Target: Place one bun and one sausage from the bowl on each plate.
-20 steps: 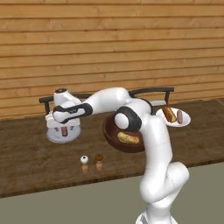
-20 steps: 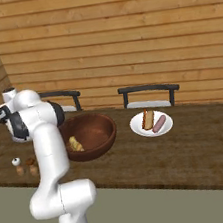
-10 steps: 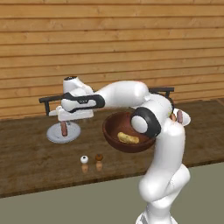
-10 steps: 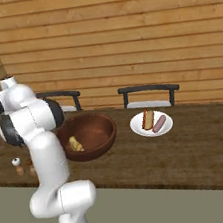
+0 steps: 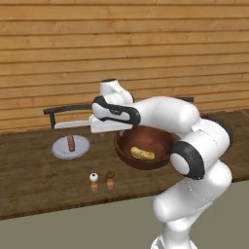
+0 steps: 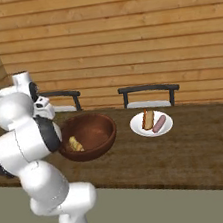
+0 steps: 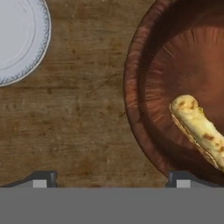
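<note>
Over the bowl (image 7: 144, 118) rim we are hovering, gripper (image 7: 111, 178) spread wide and carrying nothing; the bun (image 7: 199, 129) is lying inside the bowl. Descending off-centre, we are risking a finger striking that rim.

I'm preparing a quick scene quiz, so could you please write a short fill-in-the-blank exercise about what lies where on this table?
1. The bun left in the bowl is yellowish-____.
2. The left plate holds one ____.
3. The right plate holds a sausage and a ____.
4. The claw stands ____, holding nothing.

Missing: tan; sausage; bun; open
</note>
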### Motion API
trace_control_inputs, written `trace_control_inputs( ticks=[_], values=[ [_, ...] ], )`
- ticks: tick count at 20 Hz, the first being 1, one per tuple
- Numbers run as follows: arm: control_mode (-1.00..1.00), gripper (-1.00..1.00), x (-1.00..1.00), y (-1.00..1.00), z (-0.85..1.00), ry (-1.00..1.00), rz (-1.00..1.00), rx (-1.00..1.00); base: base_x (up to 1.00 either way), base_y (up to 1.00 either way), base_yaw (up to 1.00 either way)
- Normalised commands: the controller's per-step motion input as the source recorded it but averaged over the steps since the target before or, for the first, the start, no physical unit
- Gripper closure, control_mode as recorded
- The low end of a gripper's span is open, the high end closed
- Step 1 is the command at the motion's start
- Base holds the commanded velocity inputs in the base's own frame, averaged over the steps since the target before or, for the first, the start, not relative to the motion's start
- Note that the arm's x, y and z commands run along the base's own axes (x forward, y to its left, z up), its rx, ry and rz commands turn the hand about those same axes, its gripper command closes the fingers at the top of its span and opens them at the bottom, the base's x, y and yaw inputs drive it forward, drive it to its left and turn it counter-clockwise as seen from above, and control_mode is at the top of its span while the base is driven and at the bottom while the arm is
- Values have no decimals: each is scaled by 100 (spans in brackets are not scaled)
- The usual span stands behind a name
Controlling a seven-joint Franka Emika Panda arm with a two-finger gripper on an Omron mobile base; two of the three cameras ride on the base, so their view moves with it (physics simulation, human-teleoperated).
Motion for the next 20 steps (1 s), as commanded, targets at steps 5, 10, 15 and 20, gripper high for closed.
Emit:
trace_control_inputs(
  ticks=[5, 10, 15, 20],
  values=[
    [-100, -100, -24, -79, 4, 15, 0, 1, 0, 0, 0],
    [-100, -100, 9, -51, 0, 8, 0, 2, 0, 0, 0],
    [-100, -100, 19, -32, 0, 5, 0, 0, 0, 0, 0],
    [-100, -100, 14, -54, -27, 0, 14, 0, 0, 0, 0]
  ],
)
